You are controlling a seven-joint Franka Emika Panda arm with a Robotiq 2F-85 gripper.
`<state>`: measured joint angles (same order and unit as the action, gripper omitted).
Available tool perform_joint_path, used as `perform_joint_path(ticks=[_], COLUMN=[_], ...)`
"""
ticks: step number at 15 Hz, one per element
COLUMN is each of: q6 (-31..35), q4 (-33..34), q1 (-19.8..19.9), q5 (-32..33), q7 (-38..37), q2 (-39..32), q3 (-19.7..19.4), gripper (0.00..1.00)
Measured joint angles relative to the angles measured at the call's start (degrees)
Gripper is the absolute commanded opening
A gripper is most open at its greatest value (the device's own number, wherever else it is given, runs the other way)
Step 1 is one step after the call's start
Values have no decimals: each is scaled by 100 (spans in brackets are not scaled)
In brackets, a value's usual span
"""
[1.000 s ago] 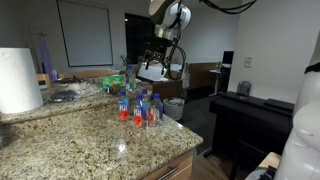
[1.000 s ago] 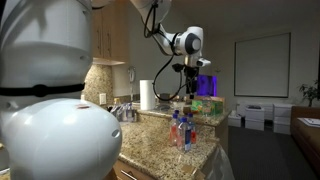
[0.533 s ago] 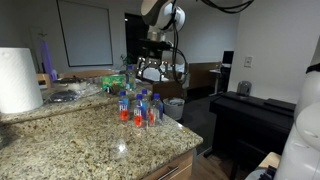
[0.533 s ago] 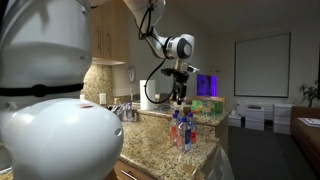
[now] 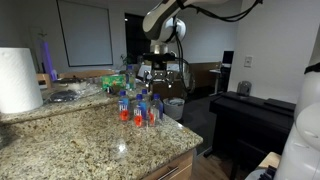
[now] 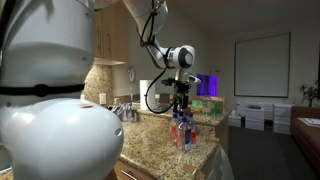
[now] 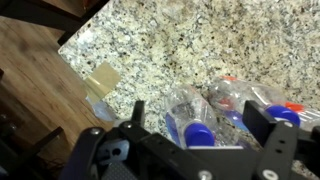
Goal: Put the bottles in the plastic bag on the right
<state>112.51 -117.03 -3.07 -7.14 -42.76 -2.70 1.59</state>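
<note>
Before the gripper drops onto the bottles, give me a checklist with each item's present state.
1. Gripper open, nothing held: ok; fingers stand apart in the wrist view.
2. Gripper over the bottles: ok; it hangs above the cluster in both exterior views.
3. One bottle centred between the fingers: ok; a blue-capped bottle lies there in the wrist view.
4. Room around that bottle: not ok; neighbours stand close, so fingers may knock them.
5. Plastic bag located and open: cannot tell.
</note>
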Motion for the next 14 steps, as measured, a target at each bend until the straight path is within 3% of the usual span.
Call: perform_joint_path(ticks=[6, 12, 13, 14], q6=[180, 965, 1077, 1172], q4=[-119, -149, -148, -148], q1=[45, 49, 42, 33], q5=[96, 0, -40, -75], q7=[-42, -164, -165, -165], q2=[-99, -406, -450, -489], q3=[-166, -187, -177, -164], gripper=[100, 100, 75, 74])
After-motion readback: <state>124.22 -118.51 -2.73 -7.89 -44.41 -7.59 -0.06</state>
